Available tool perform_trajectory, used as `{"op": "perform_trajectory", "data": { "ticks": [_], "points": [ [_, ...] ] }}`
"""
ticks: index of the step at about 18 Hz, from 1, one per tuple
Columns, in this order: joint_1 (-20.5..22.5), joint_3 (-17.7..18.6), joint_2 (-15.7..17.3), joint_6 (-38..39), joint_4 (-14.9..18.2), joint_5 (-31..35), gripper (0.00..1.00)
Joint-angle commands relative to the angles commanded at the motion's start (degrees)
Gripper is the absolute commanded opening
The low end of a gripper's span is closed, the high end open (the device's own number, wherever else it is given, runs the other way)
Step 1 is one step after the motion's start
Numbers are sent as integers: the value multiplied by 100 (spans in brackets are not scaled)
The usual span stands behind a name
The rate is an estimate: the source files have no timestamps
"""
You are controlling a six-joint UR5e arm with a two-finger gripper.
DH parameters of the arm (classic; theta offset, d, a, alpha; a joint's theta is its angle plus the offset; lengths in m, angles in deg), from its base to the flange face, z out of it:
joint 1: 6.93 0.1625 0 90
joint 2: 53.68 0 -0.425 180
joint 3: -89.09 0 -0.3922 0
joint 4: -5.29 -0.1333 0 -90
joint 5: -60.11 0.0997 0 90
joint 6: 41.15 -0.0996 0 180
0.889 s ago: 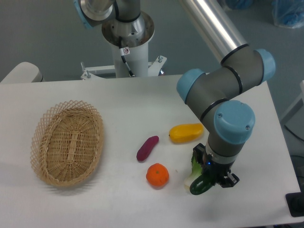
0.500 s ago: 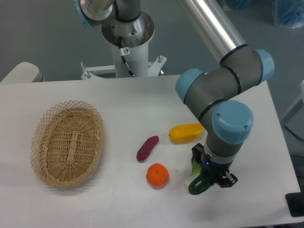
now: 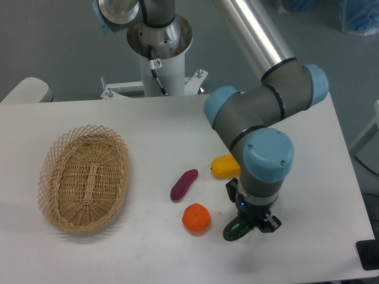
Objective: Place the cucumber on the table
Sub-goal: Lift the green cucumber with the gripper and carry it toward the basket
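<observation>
The cucumber (image 3: pixel 234 230) is dark green and glossy; only its lower end shows, sticking out below my gripper (image 3: pixel 247 222) at the front right of the white table (image 3: pixel 148 130). The gripper points down and is shut on the cucumber, holding it well above the tabletop. The wrist hides the rest of the cucumber. No bok choy shows; the arm covers that spot.
An orange (image 3: pixel 196 218) lies just left of the cucumber. A purple vegetable (image 3: pixel 184 184) and a yellow vegetable (image 3: pixel 223 167), partly hidden by the arm, lie behind it. A woven basket (image 3: pixel 83 177) stands at the left. The robot base (image 3: pixel 159 41) is at the back.
The arm and gripper have moved left with the cucumber, nearer the orange. The white-stalked green vegetable seen beside the gripper before is now hidden, and the arm covers more of the yellow vegetable.
</observation>
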Motion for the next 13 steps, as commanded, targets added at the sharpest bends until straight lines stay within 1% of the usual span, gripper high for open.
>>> {"op": "perform_trajectory", "data": {
  "ticks": [2,6,10,12,13],
  "points": [
    [-105,176,97,27,0,0,16],
    [-219,387,202,194,17,26,16],
    [-386,694,343,255,26,35,16],
    [-439,870,422,430,35,70,17],
    [-562,941,431,597,35,123,19]
  ]
}}
